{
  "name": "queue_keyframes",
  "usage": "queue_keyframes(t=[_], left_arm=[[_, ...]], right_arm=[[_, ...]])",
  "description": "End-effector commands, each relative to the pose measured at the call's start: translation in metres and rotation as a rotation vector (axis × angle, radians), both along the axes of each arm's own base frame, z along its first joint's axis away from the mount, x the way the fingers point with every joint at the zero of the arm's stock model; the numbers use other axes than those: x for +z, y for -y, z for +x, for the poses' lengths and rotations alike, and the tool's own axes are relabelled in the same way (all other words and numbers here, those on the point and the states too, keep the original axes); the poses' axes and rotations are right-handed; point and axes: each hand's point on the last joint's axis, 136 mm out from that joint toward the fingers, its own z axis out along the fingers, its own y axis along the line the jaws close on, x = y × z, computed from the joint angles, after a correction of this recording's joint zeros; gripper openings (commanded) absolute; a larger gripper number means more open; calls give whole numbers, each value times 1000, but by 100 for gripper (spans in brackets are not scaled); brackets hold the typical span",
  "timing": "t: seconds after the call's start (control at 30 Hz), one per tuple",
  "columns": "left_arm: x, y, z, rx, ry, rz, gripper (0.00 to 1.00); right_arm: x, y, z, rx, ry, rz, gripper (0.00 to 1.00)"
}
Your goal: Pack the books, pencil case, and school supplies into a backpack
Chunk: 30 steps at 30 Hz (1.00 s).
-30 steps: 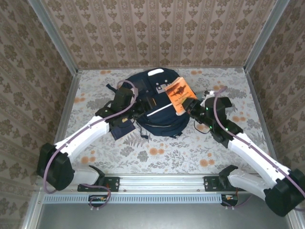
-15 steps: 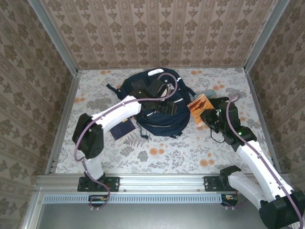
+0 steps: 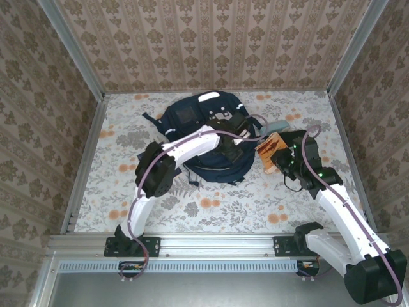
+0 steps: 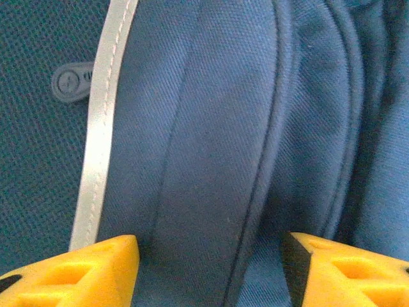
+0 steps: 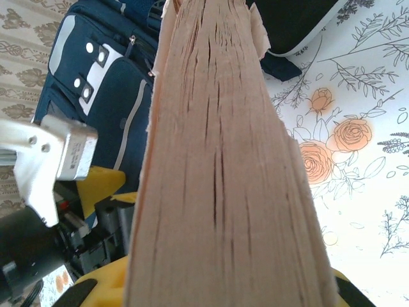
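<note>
Top external | left gripper (image 4: 211,256) has swung across backpack (image 3: 188,115), half-wide over a fold | right gripper (image 3: 280,160) holds orange book (image 3: 270,146) beside it | bag likely gets opened first

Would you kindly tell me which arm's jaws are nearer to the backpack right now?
Left. The left jaws are down on the backpack, open over its fabric; the right jaws sit just off its right side, shut on the orange book.

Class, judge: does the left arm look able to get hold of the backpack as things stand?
Probably yes: the left gripper stands open against the backpack, a fabric fold between its fingers, nothing blocking.
</note>
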Motion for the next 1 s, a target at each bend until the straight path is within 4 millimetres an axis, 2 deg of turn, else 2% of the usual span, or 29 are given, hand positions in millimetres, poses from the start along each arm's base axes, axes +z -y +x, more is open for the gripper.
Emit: queue_keyframes(t=[0.0,0.17,0.27,0.47,0.6,0.8,0.93,0.97], left_arm=[[-7,-9,11,-29,36,85,59],[-10,-15,18,-14,87,139,50],[-7,-13,17,-15,90,130,40],[16,-10,20,-10,155,100,18],[44,-14,27,18,233,79,12],[105,-19,34,73,376,-36,8],[144,-23,37,115,466,-119,7],[154,-26,38,131,494,-141,7]], right_arm=[[3,2,2,-5,23,-4,17],[3,2,1,-2,26,0,17],[4,2,0,-3,25,2,17],[6,5,-5,-15,32,-4,18],[11,10,-10,-28,44,-23,18],[15,13,-18,-26,48,-39,18],[21,3,-18,24,83,-5,18],[30,-3,-13,47,127,21,19]])
